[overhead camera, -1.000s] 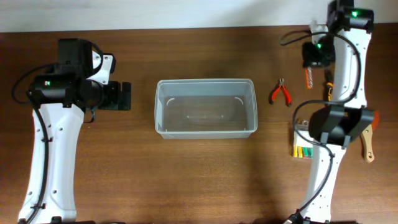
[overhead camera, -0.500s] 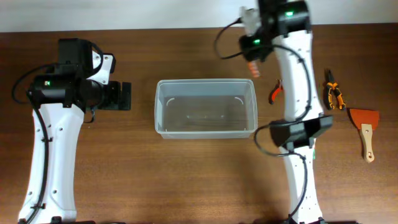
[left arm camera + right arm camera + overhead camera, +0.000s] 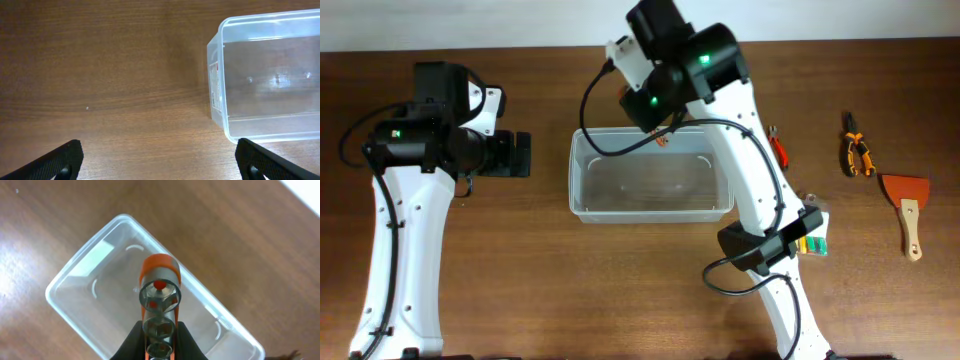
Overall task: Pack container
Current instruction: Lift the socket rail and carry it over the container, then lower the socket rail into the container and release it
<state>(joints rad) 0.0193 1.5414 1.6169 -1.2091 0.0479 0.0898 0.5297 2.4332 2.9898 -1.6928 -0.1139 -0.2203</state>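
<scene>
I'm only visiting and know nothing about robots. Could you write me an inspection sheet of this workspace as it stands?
Surface: brown wooden table, no spills seen.
Job's things: clear container at centre, nothing inside; orange-handled tool held above it.
Clutter: red-handled pliers, orange-black pliers, scraper and bit case, all right of the container; the case is partly hidden under the right arm.
End effectors: left end effector open over bare table beside the container; right end effector shut on the orange-handled tool.
Cables: black cables loop beside both arms; no snag seen.
Surroundings: white strip beyond the table's far edge; nothing else seen.
</scene>
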